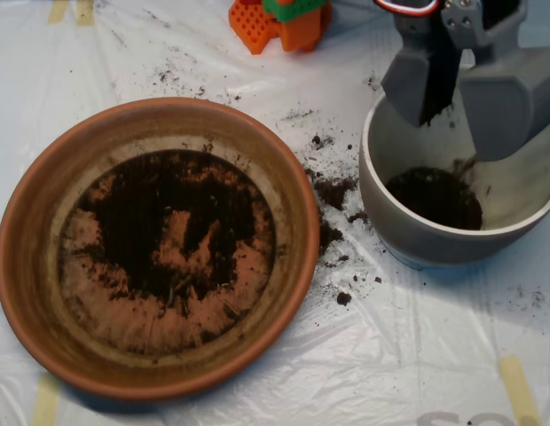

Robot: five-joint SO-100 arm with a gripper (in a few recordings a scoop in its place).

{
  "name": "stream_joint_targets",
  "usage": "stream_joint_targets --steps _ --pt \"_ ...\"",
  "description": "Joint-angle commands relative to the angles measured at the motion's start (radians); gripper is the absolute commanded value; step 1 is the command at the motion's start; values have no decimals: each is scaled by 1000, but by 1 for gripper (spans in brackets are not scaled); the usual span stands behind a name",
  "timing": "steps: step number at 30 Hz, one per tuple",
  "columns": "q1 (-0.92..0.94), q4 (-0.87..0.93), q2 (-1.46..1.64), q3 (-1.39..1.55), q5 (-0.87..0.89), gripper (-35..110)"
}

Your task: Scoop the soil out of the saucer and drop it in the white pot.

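Note:
The terracotta saucer [27, 257] fills the left half of the overhead view, with a thin, patchy layer of dark soil [160, 222] spread over its floor. At the right stands the white pot [381, 195], holding a dark heap of soil [435, 197] at its bottom. My grey scoop [457, 111] hangs over the pot's far rim with its two shells spread apart, open, and a little soil trails from the right shell toward the heap.
Spilled soil crumbs [333, 191] lie on the clear plastic sheet between saucer and pot. An orange and green block [279, 19] sits at the top edge. Yellow tape strips [521, 386] hold the sheet at the lower right.

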Motion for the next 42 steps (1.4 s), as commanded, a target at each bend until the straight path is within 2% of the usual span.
stream_joint_targets --steps 1,5,16,25,33,42 --pt "-15 3 118 6 -14 26" --pt "-32 18 117 17 -20 31" --pt "-21 17 124 41 -14 31" --pt "63 46 127 -63 38 36" --pt "261 49 195 -58 83 38" --pt "511 -115 387 341 46 42"
